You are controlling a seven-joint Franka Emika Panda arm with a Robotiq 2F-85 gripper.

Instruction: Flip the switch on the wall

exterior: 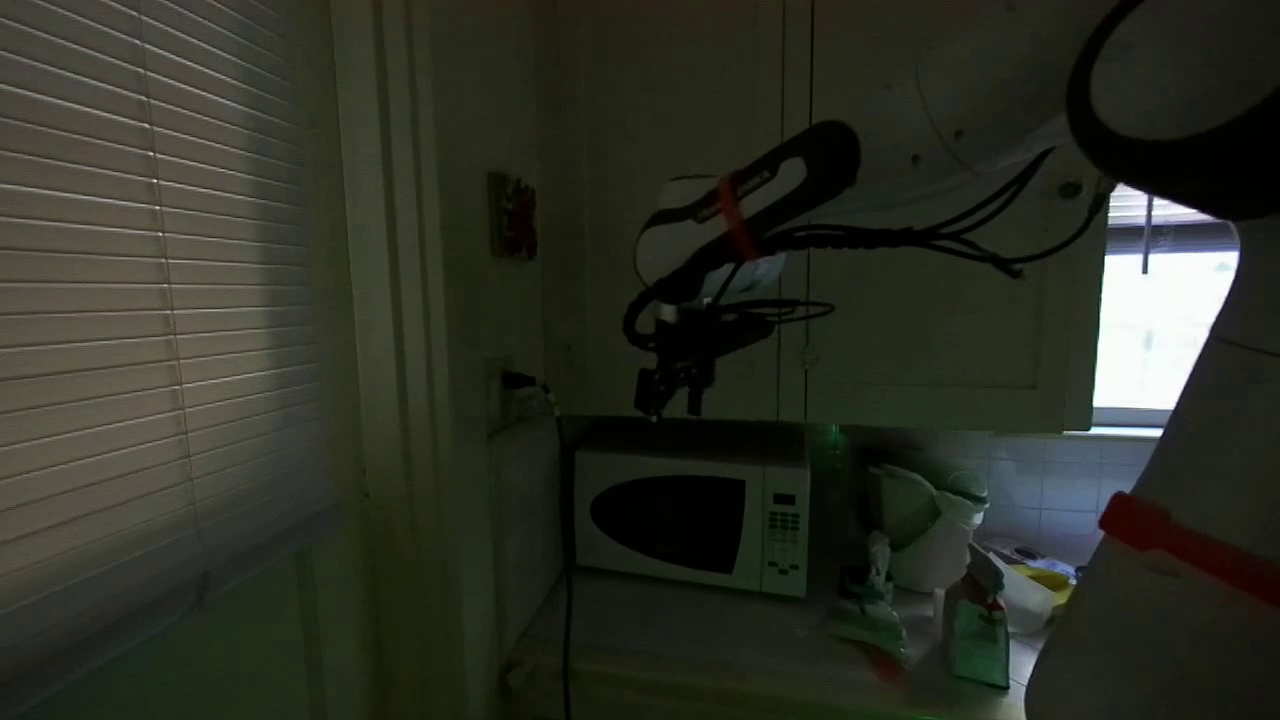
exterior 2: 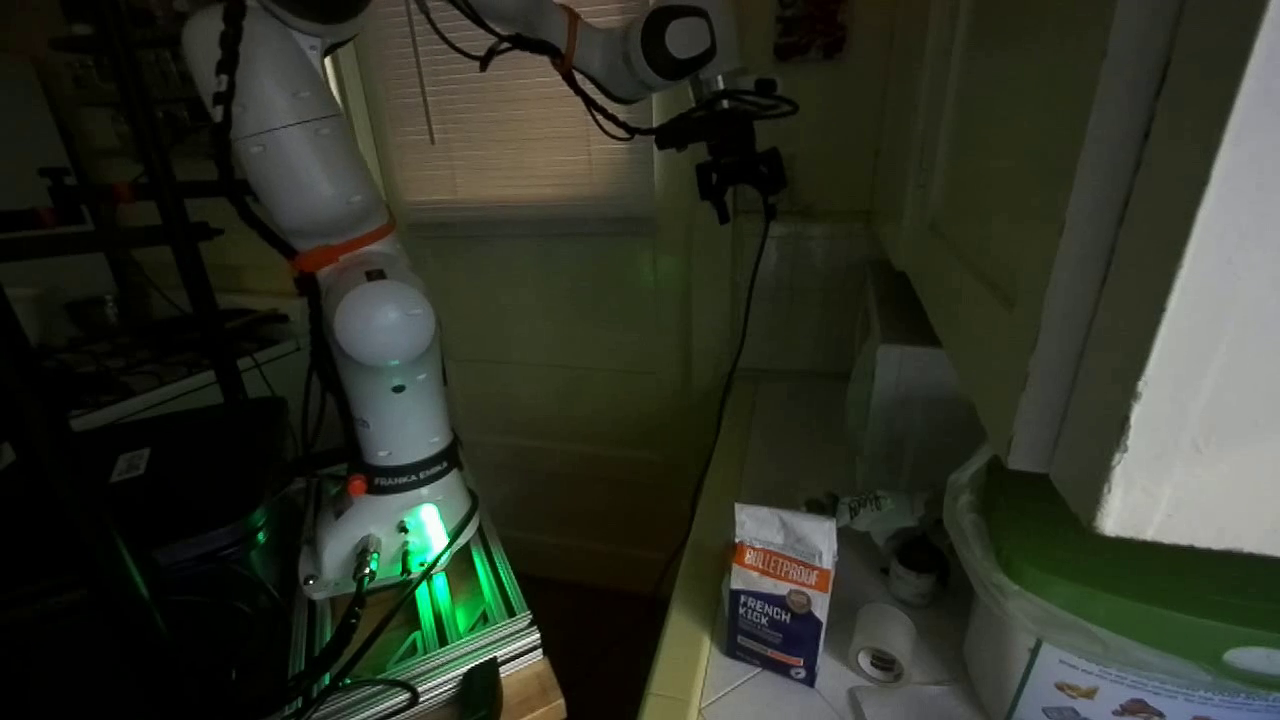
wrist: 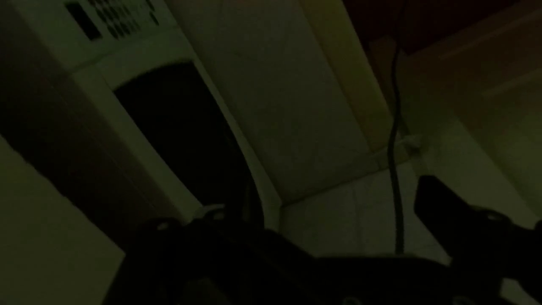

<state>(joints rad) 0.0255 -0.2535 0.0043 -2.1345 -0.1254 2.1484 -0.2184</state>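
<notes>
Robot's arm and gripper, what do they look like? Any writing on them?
The arm is mostly white and rounded, with orange-red bands and black cables. A black ring reads FRANKA EMIKA, and a green light glows below. The gripper is black, with two chunky jaws.

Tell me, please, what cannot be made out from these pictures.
How the switch is set, in an exterior view: too small and dark.
Lower end of the cord, in an exterior view: cut off by the bottom edge.
Part of the microwave, wrist view: hidden behind the hand.
</notes>
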